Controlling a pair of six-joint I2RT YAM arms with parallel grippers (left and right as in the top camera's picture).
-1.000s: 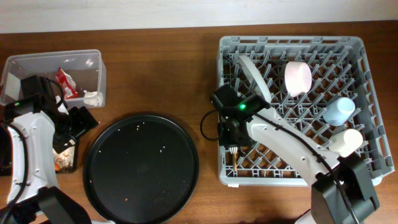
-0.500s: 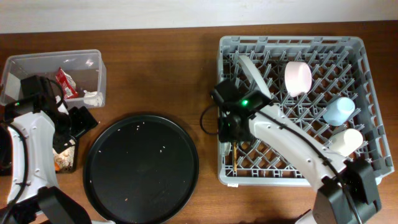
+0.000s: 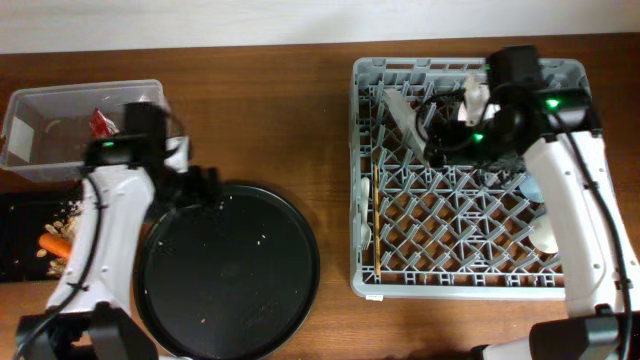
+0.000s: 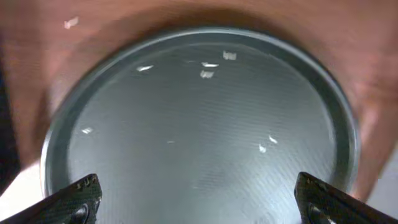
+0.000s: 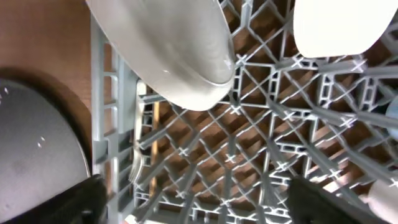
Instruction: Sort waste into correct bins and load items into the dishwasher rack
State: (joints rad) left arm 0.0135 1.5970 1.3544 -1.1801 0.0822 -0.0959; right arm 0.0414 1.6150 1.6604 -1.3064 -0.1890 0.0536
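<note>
- My left arm reaches up along the left side of the table [image 3: 260,110], bends beside the tub, and angles right. My left gripper [image 4: 196,194] hovers over the upper left rim of the round black tray [image 3: 228,270]. Its fingers are spread wide, with nothing between them.
- Far left, there's the shallow black tray [image 3: 15,262]. The orange carrot [image 3: 55,243] lies in it, with rice [image 3: 70,206] and beige bits scattered just above.
- Just above that is the clear tub [image 3: 45,135]. The red wrapper [image 3: 100,122] sits inside, close to my arm.
- The round black tray carries only a few white grains, as my wrist camera shows.
- Now the rack [image 3: 470,285], big and grey. The chopstick [image 3: 377,225] lies lengthwise in its left column, with the white fork [image 3: 367,238] right beside it, though the fork is hard to make out.
- The plate [image 3: 405,112] stands on edge among the pegs at the upper left of the rack, tilted.
- My right arm comes up the rack's right side and folds left across the top. My right gripper [image 5: 202,202] hangs over the lattice just right of the plate, fingers wide apart and empty.
- The cream bowl [image 5: 339,25] sits on its side, top middle, partly under my wrist.
- The light-blue cup [image 3: 528,186] and the white cup [image 3: 545,235] peek out from beneath my forearm on the right side of the rack.
</note>
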